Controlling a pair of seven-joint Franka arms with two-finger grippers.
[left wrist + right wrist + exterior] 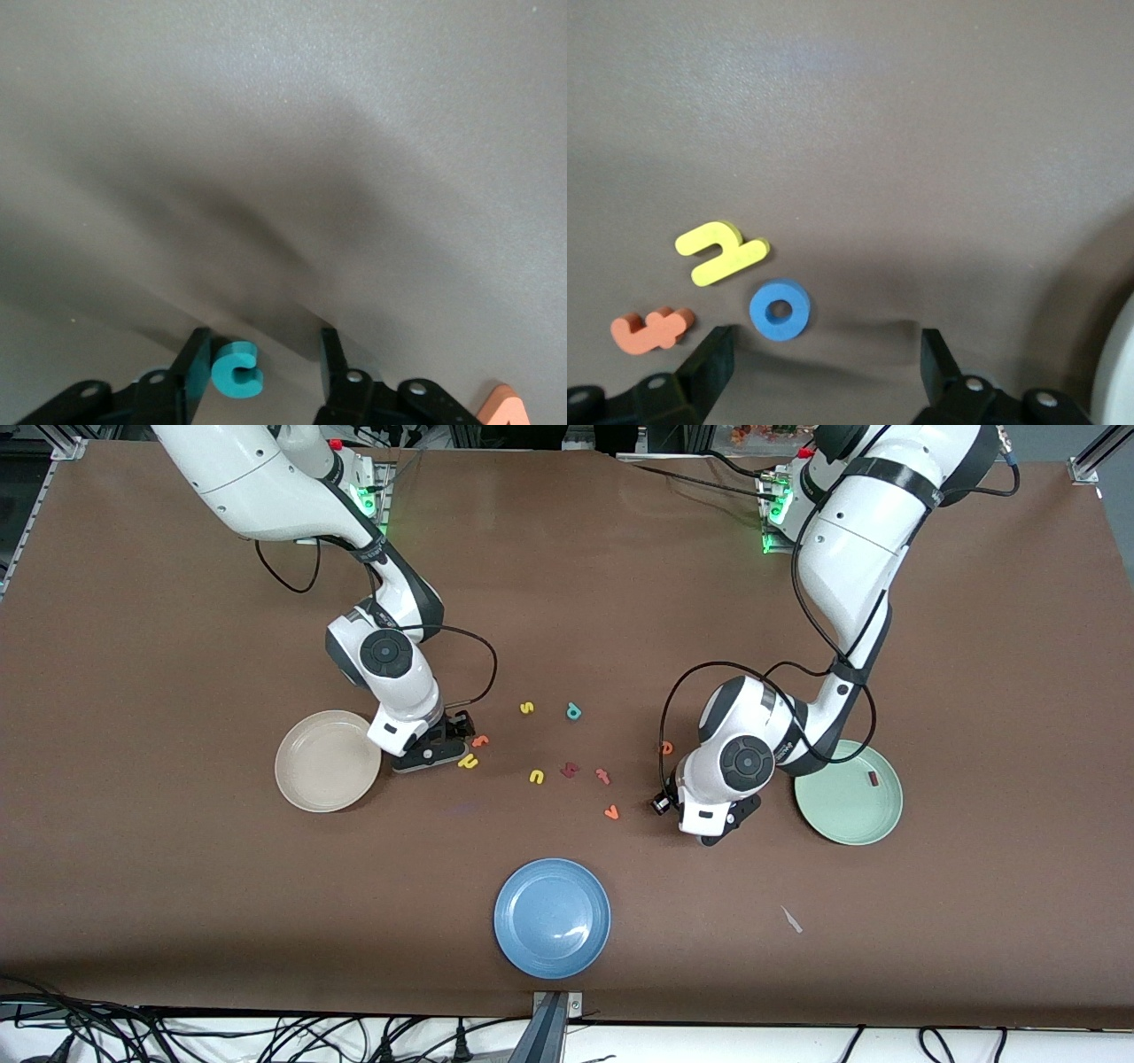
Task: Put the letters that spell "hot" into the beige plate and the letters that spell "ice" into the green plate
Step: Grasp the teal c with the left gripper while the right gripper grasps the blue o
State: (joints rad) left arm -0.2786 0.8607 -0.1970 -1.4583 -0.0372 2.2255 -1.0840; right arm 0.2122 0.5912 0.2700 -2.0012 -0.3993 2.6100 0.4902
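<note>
The left gripper [262, 372] is seen low over the counter [177, 886], just beside the green plate [848, 812] on the side toward the right arm's end. The teal c [236, 370] lies on the counter between its fingers [193, 367]; one finger is touching or nearly touching the letter, while a gap is left at the other, so the jaws are only partly drawn in and no firm grasp is shown. The dark red i [873, 779] is already lying in the green plate. The orange e [666, 747] rests on the counter near this gripper, toward the robots' bases. The corner of another orange letter [502, 405] is caught at the edge of the left wrist view.

The right gripper [824, 354] is held low over the counter just beside the beige plate [326, 762], with its fingers spread wide and nothing between them. The blue o [780, 309] lies just ahead of the gap, close to one finger. The yellow h [719, 252] is found just beside the o, and the orange t [651, 328] lies near both, outside the jaws. The beige plate holds no letters.

Between the two grippers, a yellow s [526, 708], a teal p [573, 711], a yellow u [536, 777], a dark red letter [570, 770], a pinkish-red t-like letter [602, 775] and an orange v [611, 811] are scattered on the counter. A blue plate [552, 918] sits nearer the front camera than all of them.
</note>
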